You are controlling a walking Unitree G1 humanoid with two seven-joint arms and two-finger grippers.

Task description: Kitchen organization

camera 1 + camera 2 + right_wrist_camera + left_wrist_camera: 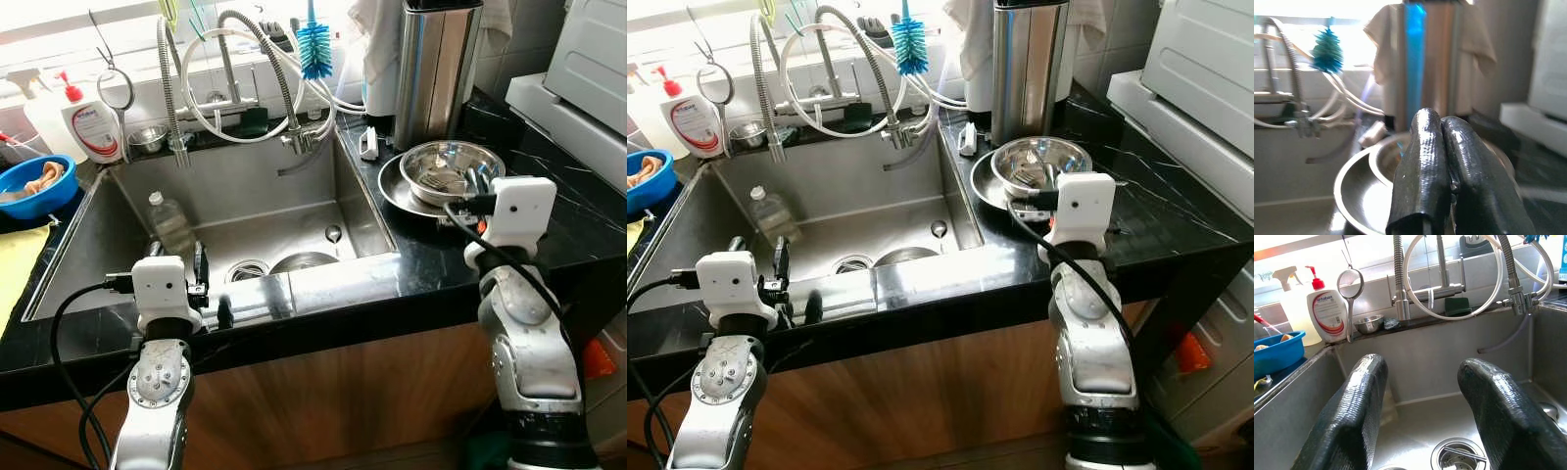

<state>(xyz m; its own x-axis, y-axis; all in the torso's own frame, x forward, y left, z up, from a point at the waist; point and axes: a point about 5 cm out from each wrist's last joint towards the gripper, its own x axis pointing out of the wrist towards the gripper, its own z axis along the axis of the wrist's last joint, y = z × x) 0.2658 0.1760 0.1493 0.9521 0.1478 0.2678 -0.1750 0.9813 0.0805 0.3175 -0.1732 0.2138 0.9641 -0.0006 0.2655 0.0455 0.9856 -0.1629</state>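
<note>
1. The left claw [211, 286] hovers over the front edge of the steel sink [362, 211], its fingers [1354, 401] spread apart and holding nothing.
2. The right claw [1442, 171] has its fingers pressed together at the near rim of the stacked steel bowls [446, 166], which sit on the black worktop [578, 211] right of the sink.
3. A clear plastic bottle [168, 223] lies in the sink's left part, near the drain [1459, 455].
4. A blue bowl [34, 186] sits on the worktop left of the sink.

Sink [245, 191] basin open in the middle; bottle [171, 223] crowds its left wall.
</note>
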